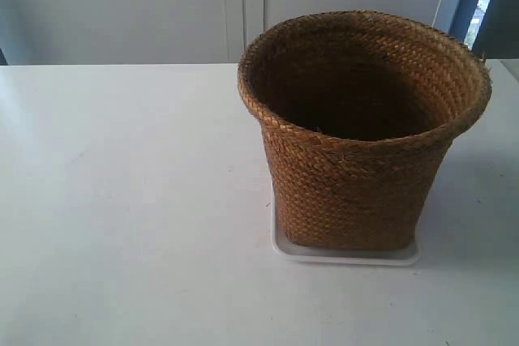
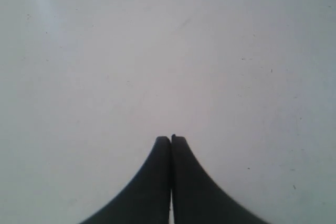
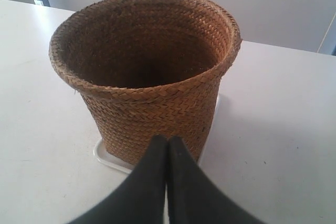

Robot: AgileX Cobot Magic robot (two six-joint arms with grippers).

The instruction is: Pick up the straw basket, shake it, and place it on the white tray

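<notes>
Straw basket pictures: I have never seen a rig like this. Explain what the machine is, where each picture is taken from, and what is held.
This is a robot with two arms, each ending in jaws. One picture comes from a camera off the arms, the other two from a camera on each wrist. On the white table a straw basket stands upright on a white tray. The left wrist view shows the left jaws shut over the table. The right wrist view shows the right jaws shut in front of the basket. Nothing is held.
</notes>
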